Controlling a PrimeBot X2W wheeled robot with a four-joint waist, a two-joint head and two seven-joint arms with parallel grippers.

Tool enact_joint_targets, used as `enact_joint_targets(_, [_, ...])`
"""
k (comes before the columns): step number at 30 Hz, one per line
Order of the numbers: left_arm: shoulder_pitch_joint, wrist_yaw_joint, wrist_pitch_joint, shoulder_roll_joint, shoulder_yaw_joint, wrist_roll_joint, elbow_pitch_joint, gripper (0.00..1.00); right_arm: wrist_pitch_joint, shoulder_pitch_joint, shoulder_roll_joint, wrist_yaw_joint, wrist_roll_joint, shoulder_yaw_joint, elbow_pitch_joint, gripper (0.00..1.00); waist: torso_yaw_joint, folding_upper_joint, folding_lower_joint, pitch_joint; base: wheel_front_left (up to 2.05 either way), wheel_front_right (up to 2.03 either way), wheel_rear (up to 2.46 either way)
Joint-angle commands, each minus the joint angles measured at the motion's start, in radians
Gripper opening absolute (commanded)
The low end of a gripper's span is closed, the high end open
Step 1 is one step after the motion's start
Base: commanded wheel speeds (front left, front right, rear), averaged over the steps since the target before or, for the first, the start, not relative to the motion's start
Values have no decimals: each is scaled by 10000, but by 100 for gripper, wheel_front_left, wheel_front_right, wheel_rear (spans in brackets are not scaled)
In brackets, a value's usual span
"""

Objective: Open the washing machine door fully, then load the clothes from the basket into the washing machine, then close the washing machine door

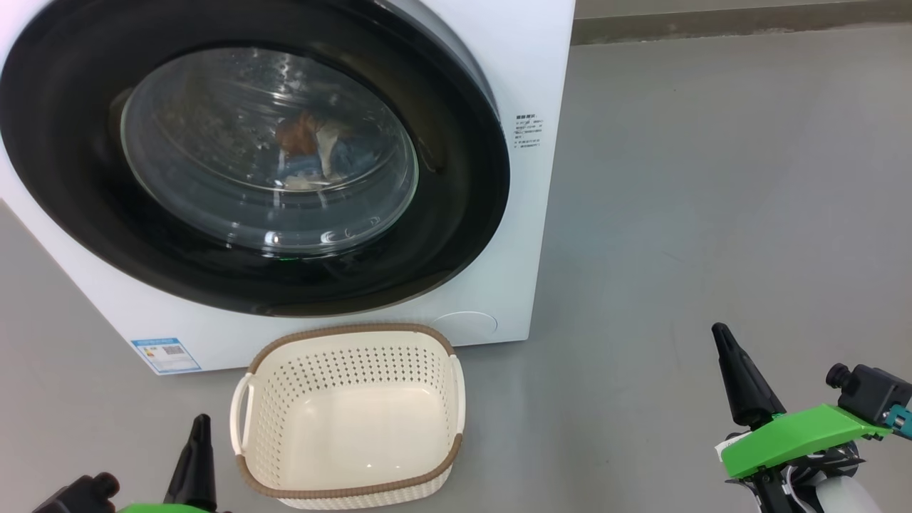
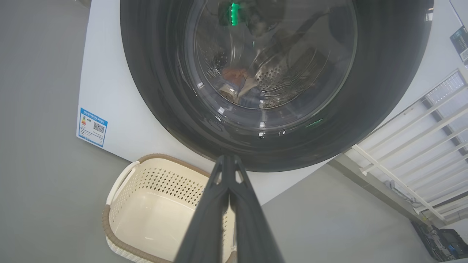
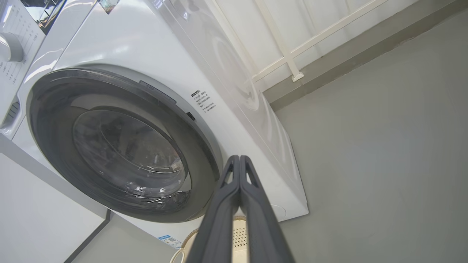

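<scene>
The white washing machine [image 1: 513, 71] stands on the floor with its round black door [image 1: 456, 235] lying flush against the front. Through the glass window the clothes [image 1: 313, 153] rest inside the drum, orange and blue pieces. The cream basket [image 1: 349, 417] with a brown rim sits on the floor in front of the machine and holds nothing. My left gripper [image 1: 201, 422] is shut at the lower left, just left of the basket. My right gripper [image 1: 719, 331] is shut at the lower right, well clear of the machine. Both wrist views show the door [image 2: 384, 91] [image 3: 55, 95] and fingers pressed together.
Grey floor [image 1: 712, 178] spreads to the right of the machine. A wall base runs along the back [image 1: 712, 21]. A white railing [image 2: 420, 138] stands beside the machine in the left wrist view. A blue label sticker [image 1: 165, 355] marks the machine's lower left front.
</scene>
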Motion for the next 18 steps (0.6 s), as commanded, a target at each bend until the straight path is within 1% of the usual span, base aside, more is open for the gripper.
enact_joint_targets(1, [-432, -7, 69, 105, 212, -288, -185, 0, 68, -146, -18, -5, 258, -62, -272, 0, 7, 0, -1, -2, 0, 0, 0])
enact_joint_targets(18, [-567, -10, 568, 59, 416, -1915, -94, 0, 563, -36, 236, -7, 1790, -419, -289, 0, 81, 0, -1, -25, 0, 0, 0])
